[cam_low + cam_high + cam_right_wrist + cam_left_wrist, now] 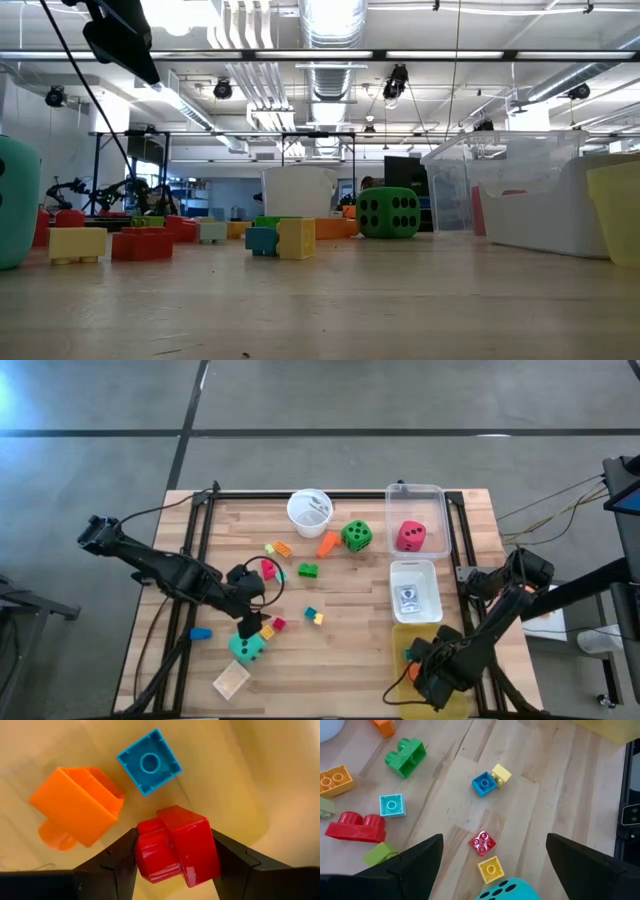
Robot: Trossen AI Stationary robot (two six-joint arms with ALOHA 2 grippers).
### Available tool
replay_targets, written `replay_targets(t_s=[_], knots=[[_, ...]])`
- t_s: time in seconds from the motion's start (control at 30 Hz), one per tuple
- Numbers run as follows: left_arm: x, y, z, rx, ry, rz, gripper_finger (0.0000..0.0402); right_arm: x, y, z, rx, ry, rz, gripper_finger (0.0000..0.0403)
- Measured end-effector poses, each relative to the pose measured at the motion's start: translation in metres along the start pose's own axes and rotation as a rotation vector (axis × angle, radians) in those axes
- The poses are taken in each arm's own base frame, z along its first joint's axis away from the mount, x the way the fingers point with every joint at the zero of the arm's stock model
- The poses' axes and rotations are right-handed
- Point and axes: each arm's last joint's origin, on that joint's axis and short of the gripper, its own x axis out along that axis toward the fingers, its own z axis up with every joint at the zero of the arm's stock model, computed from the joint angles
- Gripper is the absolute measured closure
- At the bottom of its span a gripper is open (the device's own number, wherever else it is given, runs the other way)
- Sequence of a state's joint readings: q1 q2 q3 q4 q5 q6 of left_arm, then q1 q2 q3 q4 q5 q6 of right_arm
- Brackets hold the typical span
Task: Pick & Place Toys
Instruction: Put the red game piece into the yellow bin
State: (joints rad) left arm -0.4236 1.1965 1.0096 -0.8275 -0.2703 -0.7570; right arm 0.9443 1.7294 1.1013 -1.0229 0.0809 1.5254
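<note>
My right gripper point(432, 675) points down into the yellow bin point(400, 635) and is shut on a red block point(175, 850). An orange block point(80, 812) and a blue block point(149, 761) lie on the bin's floor below it. My left gripper point(490, 870) hangs open above the table, just over the teal die point(247, 648). Several small blocks lie ahead of it, among them a red one point(482, 842) and a yellow one point(491, 869). The green die point(357, 536) rests on the table. The red-pink die point(411, 536) sits in the clear bin point(440, 500). My right gripper pinches the red block by two opposite sides point(145, 855) between its two fingers. The fingers come from above and point down. The block sits tilted in the hold, above the bin's floor and beside the orange and blue blocks.
A white cup point(310, 510) stands at the far middle. A small white bin point(395, 575) with a card pack lies between the clear and yellow bins. A tan tile point(231, 680) and a blue block point(201, 633) lie near the front left. More blocks point(300, 565) are scattered mid-table.
</note>
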Motion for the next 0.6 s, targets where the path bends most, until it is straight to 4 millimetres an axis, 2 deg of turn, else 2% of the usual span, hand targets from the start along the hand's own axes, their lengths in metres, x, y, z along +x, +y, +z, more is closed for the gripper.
replay_targets(t_s=[0.2,0.43,0.6], knots=[[0.000,0.000,0.000,0.000,0.000,0.000,0.0042,0.003,0.000,0.000,-0.001,-0.003,0.019,0.0213],[0.000,0.000,0.000,0.000,-0.003,0.002,0.0042,-0.003,0.005,0.001,-0.034,-0.025,0.045,0.0212],[0.000,0.000,0.000,0.000,-0.003,0.002,0.0042,-0.008,0.008,0.001,-0.037,-0.003,0.061,0.0143]])
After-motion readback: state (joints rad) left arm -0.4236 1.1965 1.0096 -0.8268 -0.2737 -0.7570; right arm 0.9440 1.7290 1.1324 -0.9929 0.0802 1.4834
